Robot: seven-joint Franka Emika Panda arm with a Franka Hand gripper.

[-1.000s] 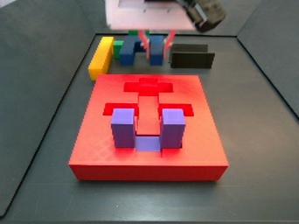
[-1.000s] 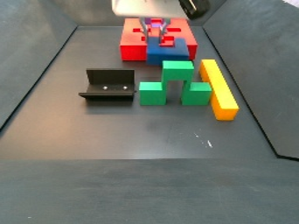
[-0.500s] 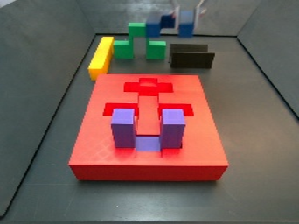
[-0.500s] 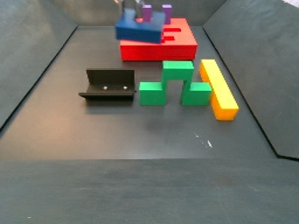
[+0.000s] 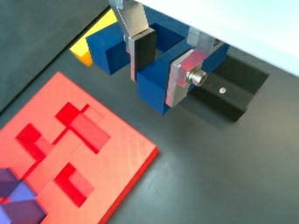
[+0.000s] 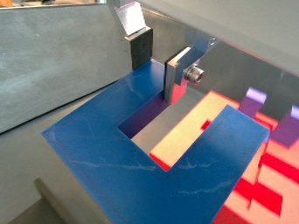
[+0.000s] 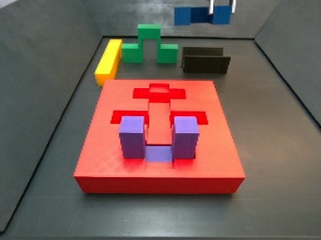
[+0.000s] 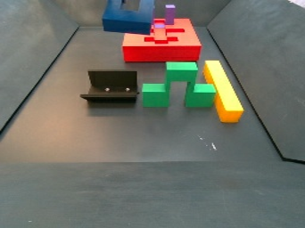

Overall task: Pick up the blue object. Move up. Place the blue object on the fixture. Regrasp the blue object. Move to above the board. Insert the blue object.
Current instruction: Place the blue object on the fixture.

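Observation:
My gripper (image 5: 162, 66) is shut on one prong of the dark blue U-shaped blue object (image 5: 152, 87) and holds it high in the air. In both side views the blue object (image 7: 198, 15) (image 8: 127, 18) hangs near the picture's top edge, and little of the gripper shows. The black fixture (image 7: 206, 61) (image 8: 111, 87) stands on the floor below, also in a wrist view (image 5: 228, 87). The red board (image 7: 157, 141) (image 8: 161, 44) lies flat with a purple U-shaped block (image 7: 157, 139) in one recess. In a wrist view the blue object (image 6: 140, 166) fills the picture and the board (image 6: 274, 171) lies beneath.
A green stepped block (image 7: 153, 42) (image 8: 179, 85) and a yellow bar (image 7: 109, 59) (image 8: 223, 89) lie on the dark floor beside the fixture. Dark walls rise round the floor.
My gripper has lifted the blue object off the floor from between the green block and the red board. It now hangs high, shifted towards the fixture's side.

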